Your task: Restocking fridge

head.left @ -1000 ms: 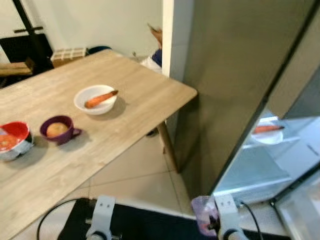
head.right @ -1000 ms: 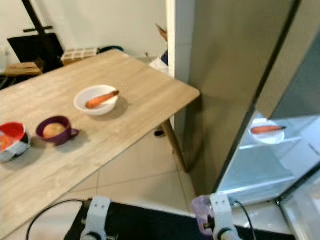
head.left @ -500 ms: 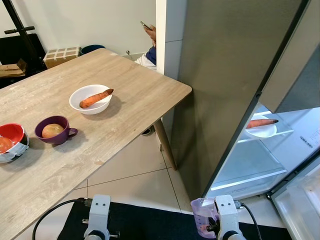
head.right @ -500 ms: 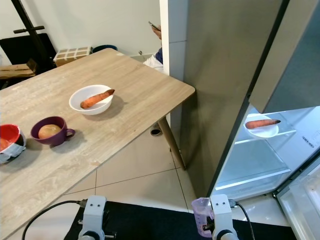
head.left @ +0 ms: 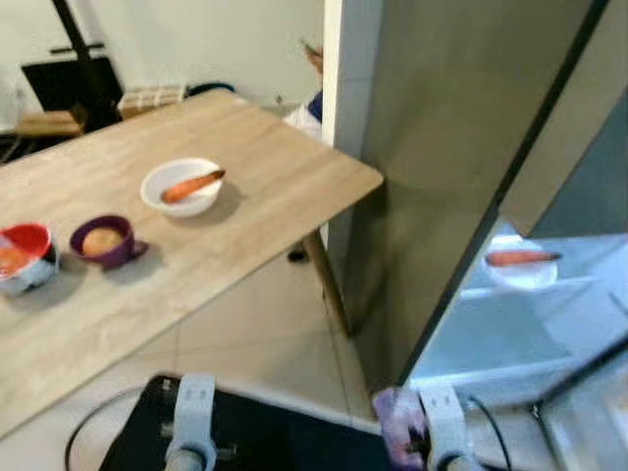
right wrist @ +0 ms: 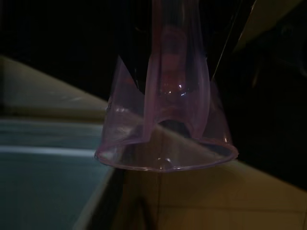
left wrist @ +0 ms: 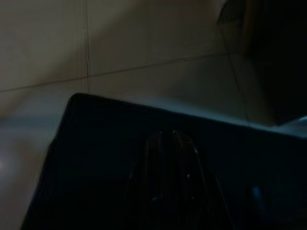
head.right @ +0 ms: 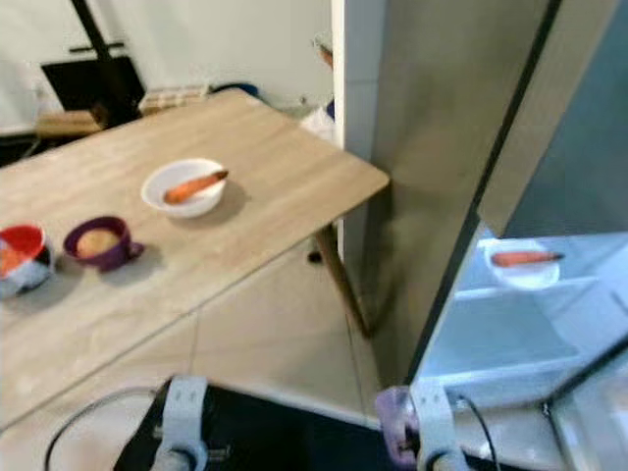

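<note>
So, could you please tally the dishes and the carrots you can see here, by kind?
White bowls: 2, one on the table and one on the fridge shelf
Purple mug: 1
Red bowl: 1
Clear purple cup: 1, held by the right gripper
Carrots: 2, one in the table's bowl and one in the fridge bowl
Total: 7

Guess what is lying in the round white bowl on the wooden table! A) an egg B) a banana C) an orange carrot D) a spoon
C: the round white bowl on the light wooden table holds a long orange carrot lying across it, its tip resting over the rim.
</note>
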Available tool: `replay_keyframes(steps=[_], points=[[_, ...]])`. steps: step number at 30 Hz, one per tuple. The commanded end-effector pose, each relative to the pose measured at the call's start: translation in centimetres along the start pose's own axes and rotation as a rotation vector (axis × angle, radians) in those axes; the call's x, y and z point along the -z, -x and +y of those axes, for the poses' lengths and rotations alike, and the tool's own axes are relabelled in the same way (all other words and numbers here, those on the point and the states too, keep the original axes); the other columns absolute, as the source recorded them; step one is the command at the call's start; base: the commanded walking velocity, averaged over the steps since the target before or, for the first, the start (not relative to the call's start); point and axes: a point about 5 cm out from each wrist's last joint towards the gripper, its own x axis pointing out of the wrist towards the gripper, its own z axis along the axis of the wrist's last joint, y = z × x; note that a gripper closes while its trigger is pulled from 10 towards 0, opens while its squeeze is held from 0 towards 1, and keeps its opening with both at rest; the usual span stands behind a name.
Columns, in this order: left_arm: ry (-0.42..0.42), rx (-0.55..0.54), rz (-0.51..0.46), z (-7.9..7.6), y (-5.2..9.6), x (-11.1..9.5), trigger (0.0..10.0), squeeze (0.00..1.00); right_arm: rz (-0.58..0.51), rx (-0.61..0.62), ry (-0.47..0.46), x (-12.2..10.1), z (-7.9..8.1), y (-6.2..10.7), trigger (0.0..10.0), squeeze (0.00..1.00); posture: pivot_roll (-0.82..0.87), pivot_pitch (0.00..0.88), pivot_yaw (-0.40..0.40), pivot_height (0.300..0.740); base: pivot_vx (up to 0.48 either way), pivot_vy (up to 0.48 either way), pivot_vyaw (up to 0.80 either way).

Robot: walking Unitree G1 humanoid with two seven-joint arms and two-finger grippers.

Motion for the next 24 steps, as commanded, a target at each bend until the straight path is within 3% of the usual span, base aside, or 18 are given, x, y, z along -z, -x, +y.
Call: replay_keyframes(steps=[1, 24], points=[[0.004, 0.001, 0.015, -0.05, 0.14, 0.35, 10.0, 0.0, 0.03, 0.007, -0.016, 0.91, -0.07, 0.35, 10.0, 0.0, -0.11, 0.102, 0.016, 0.74, 0.0, -0.352, 0.0], [0.004, 0.001, -0.018, 0.01, 0.22, 0.05, 10.0, 0.0, 0.037, 0.01, -0.012, 1.11, 0.0, 0.42, 10.0, 0.0, -0.11, 0.106, 0.017, 0.74, 0.0, -0.345, 0.0]])
